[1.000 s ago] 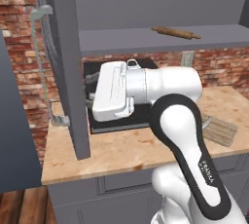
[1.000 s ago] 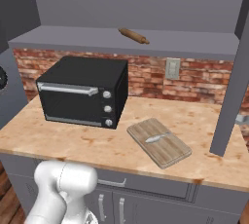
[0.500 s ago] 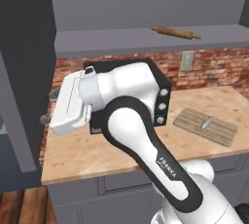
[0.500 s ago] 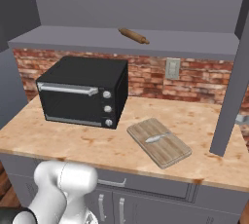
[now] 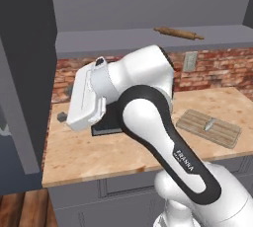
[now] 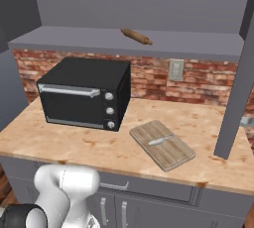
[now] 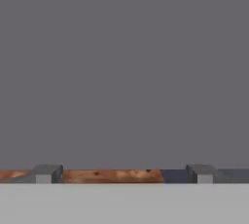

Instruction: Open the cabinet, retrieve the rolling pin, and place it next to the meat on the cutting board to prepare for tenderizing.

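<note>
A: Cabinet (image 6: 124, 4) first, the biggest thing on show. Both doors stand swung out, one at the far left of the left base view, one down the right edge of the right base view, and the grey shelf inside is bare to see.

B: And the arm (image 5: 148, 137) across the left base view is huge, white with a dark band, hand turned toward the left door.

A: Below the shelf, the light wood countertop (image 6: 74, 142) runs wall to wall under the red brick.

B: Black toaster oven (image 6: 84, 98) sits on the left half of it, door closed, three knobs down its right side. From the left base view the arm hides most of it.

A: Right of the oven, close beside it, the cutting board (image 6: 171, 150) lies flat on the counter, turned at an angle.

B: With the meat (image 6: 159, 141) on top, a small pale grey piece near the board's middle.

A: Now the rolling pin (image 6: 136, 36). Where is it?

B: Up on the cabinet shelf, lying on its side at a slant, above the gap between oven and board. Nothing touching it. The left base view has it a little right of the shelf's middle.

A: And the gripper (image 7: 124, 173)?

B: Hand view gives two dark fingertips (image 7: 46, 173) set far apart at the bottom, jaws spread wide, nothing between them. Flat grey surface ahead, a strip of wood tone low between the tips.

A: Outlet plate (image 6: 176, 69) on the brick, smallest of the lot.
</note>
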Motion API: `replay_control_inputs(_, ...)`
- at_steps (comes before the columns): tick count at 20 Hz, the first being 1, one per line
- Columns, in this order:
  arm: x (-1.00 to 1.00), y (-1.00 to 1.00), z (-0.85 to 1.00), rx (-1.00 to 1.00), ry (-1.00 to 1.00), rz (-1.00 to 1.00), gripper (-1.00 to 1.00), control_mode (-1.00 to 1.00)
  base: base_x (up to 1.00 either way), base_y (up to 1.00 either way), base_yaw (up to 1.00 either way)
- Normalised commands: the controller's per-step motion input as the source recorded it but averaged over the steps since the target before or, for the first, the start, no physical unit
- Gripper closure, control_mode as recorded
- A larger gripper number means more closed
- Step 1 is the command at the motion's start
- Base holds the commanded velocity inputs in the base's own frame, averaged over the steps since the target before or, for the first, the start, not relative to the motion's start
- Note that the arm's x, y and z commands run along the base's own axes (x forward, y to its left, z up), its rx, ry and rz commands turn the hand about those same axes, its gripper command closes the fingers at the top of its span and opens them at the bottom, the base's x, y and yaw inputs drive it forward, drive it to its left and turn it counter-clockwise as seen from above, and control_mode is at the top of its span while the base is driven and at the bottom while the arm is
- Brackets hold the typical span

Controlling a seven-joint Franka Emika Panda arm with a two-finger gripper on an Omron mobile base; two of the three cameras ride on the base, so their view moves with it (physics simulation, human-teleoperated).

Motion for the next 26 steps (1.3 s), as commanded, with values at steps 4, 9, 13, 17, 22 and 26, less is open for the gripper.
replay_control_inputs(4,-0.05,-0.75,0.05,-0.05,0.0,-0.07,-1.0,-1.0,0.0,0.0,0.0)
replay_control_inputs(9,-0.01,-0.85,0.07,-0.02,0.0,-0.09,-1.0,-1.0,0.0,0.0,0.0)
replay_control_inputs(13,0.0,-0.83,0.13,0.0,0.0,-0.17,-1.0,-1.0,0.0,0.0,0.0)
replay_control_inputs(17,0.0,-0.84,0.12,0.0,0.0,-0.22,-1.0,-1.0,0.0,0.0,0.0)
replay_control_inputs(22,0.0,-0.92,0.1,0.0,0.07,-0.29,-1.0,-1.0,0.0,0.0,0.0)
replay_control_inputs(26,0.01,-0.88,0.12,0.0,0.06,-0.33,-1.0,-1.0,0.0,0.0,0.0)
